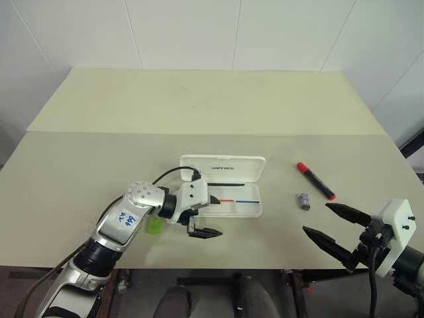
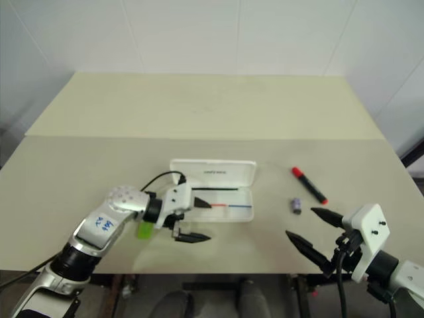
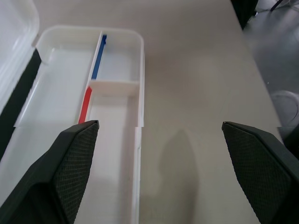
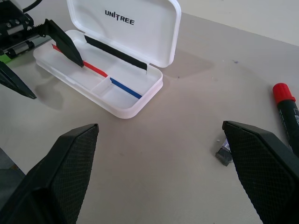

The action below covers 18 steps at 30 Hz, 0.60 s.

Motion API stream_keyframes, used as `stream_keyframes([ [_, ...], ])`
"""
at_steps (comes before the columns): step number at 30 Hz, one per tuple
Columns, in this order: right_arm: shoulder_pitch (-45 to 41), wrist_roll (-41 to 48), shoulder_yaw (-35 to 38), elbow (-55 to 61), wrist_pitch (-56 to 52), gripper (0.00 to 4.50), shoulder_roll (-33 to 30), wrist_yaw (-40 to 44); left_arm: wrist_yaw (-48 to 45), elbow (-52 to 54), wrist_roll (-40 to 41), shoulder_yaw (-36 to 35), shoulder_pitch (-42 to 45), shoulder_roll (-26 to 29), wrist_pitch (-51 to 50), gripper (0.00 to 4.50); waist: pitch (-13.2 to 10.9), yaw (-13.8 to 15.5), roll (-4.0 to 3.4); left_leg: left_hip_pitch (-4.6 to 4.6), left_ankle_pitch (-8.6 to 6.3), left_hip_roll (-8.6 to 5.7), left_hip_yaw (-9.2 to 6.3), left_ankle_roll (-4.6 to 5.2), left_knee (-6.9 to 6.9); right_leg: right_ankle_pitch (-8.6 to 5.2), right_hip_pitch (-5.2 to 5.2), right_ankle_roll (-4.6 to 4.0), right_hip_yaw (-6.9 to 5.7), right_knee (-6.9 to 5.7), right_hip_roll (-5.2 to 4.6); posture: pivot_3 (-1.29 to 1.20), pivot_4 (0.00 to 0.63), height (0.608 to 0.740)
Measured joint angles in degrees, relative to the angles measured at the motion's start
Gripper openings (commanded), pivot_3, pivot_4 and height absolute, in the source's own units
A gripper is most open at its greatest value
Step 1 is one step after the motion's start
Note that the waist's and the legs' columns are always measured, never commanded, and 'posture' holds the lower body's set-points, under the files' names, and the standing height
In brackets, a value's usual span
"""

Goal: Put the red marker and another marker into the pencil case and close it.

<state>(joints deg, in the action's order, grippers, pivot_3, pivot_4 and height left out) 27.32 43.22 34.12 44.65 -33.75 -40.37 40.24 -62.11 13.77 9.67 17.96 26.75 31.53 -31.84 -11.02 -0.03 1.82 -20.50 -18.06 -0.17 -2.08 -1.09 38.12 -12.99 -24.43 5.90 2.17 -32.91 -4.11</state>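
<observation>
- The flat white hard plastic pencil case (image 1: 228, 199) lay open near the middle of the pale beige bench (image 1: 199, 106). Its hinged lid with the small dark lettering stood tilted up on the far side, so the tray with the red and blue stripe was free to receive things from above.
- My left jaws (image 1: 203, 215) stood wide apart with nothing between them. They hung over the near left end of the case, one black finger above the tray and the other outside its front wall.
- The short chunky highlighter with the bright green cap (image 1: 154, 226) lay on the bench just beside my left wrist, partly hidden under it. It was outside the case, on the side away from the tray, and behind my left jaws. I judged that this marker was not yet in.
- The slim marker with black barrel and red cap (image 1: 315, 180) lay slanted on the bench, well apart from the case on its right. A small grey lump (image 1: 303, 201) lay near it.
- My right jaws (image 1: 336, 231) were also wide apart and empty, held above the near right edge of the bench. The red marker lay ahead of them, nearer than the case, so I judged it was the natural piece for this arm.
- No marker was inside the tray, and the lid was not closed.
</observation>
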Motion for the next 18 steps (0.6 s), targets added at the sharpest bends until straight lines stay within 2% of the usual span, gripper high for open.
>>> stream_keyframes([
  [12, -0.42, -0.49, -0.05, -0.09, 0.01, 4.5, 0.0, 0.0, 0.14, 7.21, 5.24, -0.07, 2.95, 2.19, -8.93, 4.49, -0.01, -0.02, 0.01, 0.0, 0.0, 0.0, -0.01, 0.0, -0.01, -0.03, 0.0, 0.01, 0.0, 0.02, 0.01, 0.0, 0.15, 0.74],
  [18, -0.99, -0.53, -0.07, -0.19, 0.01, 4.5, 0.0, 0.0, -0.31, 10.28, 11.3, -1.95, 6.0, 2.61, -13.72, 4.49, -0.01, -0.03, 0.01, -0.01, 0.0, -0.01, -0.01, -0.01, -0.02, -0.04, 0.0, 0.01, 0.0, 0.04, 0.01, 0.0, 0.15, 0.74],
])
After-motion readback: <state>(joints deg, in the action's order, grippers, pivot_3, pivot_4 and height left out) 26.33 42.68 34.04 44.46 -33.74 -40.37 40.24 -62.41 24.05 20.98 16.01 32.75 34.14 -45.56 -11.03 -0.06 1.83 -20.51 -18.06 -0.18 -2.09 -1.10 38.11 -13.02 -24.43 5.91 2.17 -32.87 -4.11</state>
